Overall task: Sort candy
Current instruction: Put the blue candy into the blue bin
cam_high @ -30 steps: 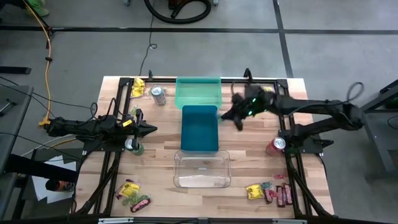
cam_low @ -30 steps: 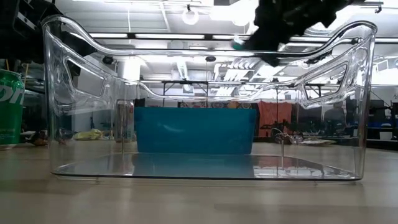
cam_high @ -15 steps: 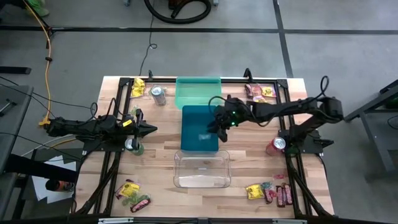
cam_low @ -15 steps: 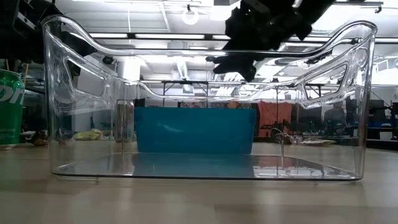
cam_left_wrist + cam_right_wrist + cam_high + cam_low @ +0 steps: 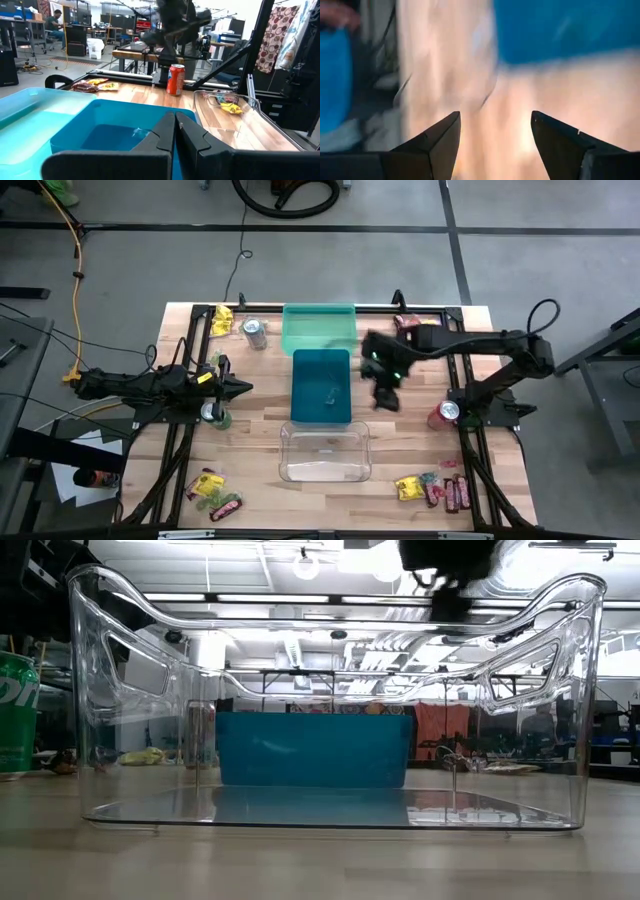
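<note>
Three bins stand in a row down the table's middle: a green bin (image 5: 319, 328) farthest, a teal bin (image 5: 303, 385), and a clear bin (image 5: 324, 470) nearest. A small pale wrapped candy (image 5: 137, 132) lies on the teal bin's floor. Candy piles lie at the far left (image 5: 222, 318), far right (image 5: 415, 327), near left (image 5: 212, 492) and near right (image 5: 435, 488). My right gripper (image 5: 388, 400) hangs open over bare table just right of the teal bin, fingers slanting down, nothing between them (image 5: 495, 120). My left gripper (image 5: 247, 388) stays shut and level, left of the teal bin.
A silver can (image 5: 254, 332) stands at the far left. A green can (image 5: 215, 415) stands by the left arm and a red can (image 5: 443, 414) by the right arm's base. Black frame rails run along the table's left and right sides.
My right gripper has swung from the teal bin's right rim out over that bin. It has then drawn back to the bin's right side and tipped its fingers downward. A small pale candy lies in the teal bin.
</note>
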`<state>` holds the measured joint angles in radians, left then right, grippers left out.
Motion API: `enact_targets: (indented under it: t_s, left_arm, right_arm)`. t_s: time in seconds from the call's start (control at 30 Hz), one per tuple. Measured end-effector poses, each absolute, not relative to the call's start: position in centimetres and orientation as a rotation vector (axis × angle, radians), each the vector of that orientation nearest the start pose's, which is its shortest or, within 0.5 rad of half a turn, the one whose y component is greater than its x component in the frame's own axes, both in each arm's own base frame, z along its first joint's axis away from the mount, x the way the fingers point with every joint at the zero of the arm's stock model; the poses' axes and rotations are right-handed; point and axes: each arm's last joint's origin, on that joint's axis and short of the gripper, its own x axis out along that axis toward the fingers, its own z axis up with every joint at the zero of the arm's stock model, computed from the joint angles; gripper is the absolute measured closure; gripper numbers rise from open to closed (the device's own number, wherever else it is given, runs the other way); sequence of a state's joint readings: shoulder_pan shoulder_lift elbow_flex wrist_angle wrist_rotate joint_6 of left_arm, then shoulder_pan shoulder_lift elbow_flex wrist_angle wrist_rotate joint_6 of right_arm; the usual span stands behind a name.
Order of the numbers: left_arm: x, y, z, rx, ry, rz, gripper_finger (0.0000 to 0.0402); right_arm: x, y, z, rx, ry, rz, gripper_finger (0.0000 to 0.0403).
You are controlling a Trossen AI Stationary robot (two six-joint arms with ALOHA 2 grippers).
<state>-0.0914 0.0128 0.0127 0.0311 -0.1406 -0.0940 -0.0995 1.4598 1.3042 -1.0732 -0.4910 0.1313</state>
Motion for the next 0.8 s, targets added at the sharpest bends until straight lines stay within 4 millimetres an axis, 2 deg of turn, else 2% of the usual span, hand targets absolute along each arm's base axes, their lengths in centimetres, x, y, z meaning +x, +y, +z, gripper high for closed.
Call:
enact_targets:
  t_s: [0.13, 0.27, 0.37, 0.53, 0.67, 0.8]
  left_arm:
    - [9.7, -0.5, 17.0, -0.098, -0.032, 0.048, 0.0401]
    - [9.7, -0.5, 17.0, -0.098, -0.033, 0.048, 0.0401]
    - [9.7, -0.5, 17.0, -0.098, -0.033, 0.048, 0.0401]
    - [9.7, -0.5, 17.0, -0.098, -0.033, 0.048, 0.0401]
    - [9.7, -0.5, 17.0, -0.098, -0.033, 0.048, 0.0401]
    - [9.7, -0.5, 17.0, -0.098, -0.033, 0.048, 0.0401]
  right_arm:
    - [23.8, 2.4, 28.9, 0.557, 1.4, 0.293, 0.0171]
    - [20.2, 6.3, 27.2, 0.627, 1.475, 0.282, 0.0171]
    - [18.3, 8.5, 25.4, 0.706, 1.471, 0.28, 0.0171]
    - [17.1, 11.1, 22.4, 0.777, 1.425, 0.284, 0.0171]
    - [16.2, 12.1, 19.9, 0.713, 1.459, 0.251, 0.0171]
    - [15.8, 12.8, 18.3, 0.636, 1.5, 0.239, 0.0171]
